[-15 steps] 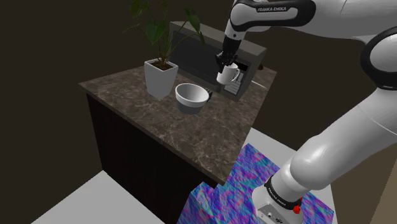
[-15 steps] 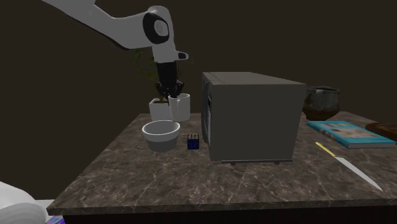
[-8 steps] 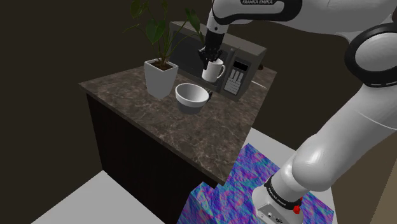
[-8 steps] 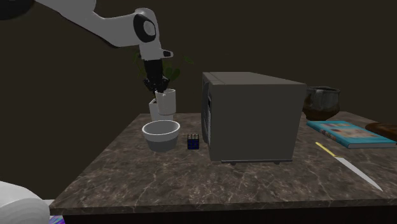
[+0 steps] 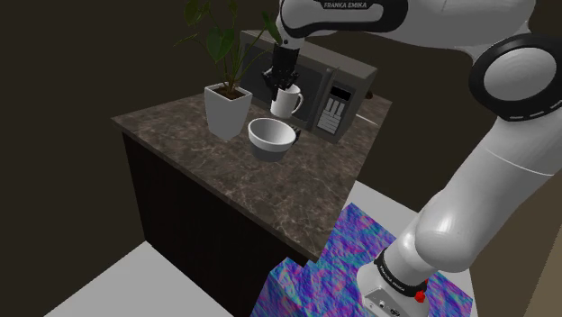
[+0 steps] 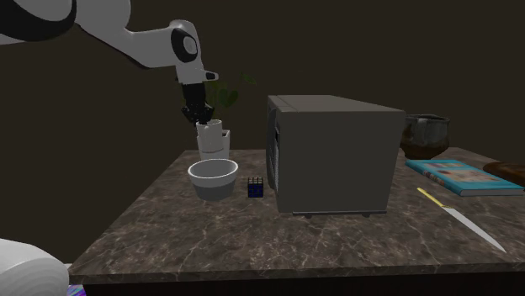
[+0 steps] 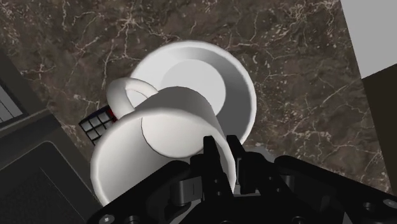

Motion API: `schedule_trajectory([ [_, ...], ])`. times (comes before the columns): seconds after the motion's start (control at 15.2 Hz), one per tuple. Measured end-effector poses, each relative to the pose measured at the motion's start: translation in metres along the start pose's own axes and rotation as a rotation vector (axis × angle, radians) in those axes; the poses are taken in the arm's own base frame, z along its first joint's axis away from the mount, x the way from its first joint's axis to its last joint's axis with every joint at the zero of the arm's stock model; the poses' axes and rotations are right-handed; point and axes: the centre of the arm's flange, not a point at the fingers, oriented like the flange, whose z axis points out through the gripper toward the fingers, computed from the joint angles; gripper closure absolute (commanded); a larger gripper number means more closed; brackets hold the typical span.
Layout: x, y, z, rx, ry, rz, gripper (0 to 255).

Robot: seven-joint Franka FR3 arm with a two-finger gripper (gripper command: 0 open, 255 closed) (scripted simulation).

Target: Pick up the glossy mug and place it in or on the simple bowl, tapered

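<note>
A glossy white mug (image 5: 288, 101) hangs in the air, and my gripper (image 5: 282, 86) is shut on its rim from above. It is held just over the white tapered bowl (image 5: 272, 137), which stands on the dark marble counter (image 5: 207, 153). From the second exterior view the mug (image 6: 210, 138) sits a short way above the bowl (image 6: 213, 178). Looking along the gripper (image 7: 222, 150), the mug (image 7: 156, 149) is clasped at its wall, handle toward the microwave, with the bowl (image 7: 236, 95) directly beneath it.
A grey microwave (image 6: 332, 154) stands close beside the bowl, with a small puzzle cube (image 6: 256, 187) between them. A white planter with a leafy plant (image 5: 225, 110) is behind the bowl. A book (image 6: 458, 177), a knife (image 6: 461, 222) and a dark pot (image 6: 425, 134) lie beyond the microwave.
The arm has carried the mug toward the shoulder view's left, away from the microwave front to a spot over the bowl. The grip has stayed shut.
</note>
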Motion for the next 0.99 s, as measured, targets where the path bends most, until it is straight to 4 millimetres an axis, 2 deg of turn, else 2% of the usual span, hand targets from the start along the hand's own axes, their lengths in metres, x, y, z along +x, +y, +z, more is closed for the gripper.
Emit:
schedule_trajectory([
  [0.73,-0.002,-0.004,0.059,0.000,0.000,0.000,255],
  [0.99,-0.003,-0.005,0.073,0.000,0.000,0.000,255],
])
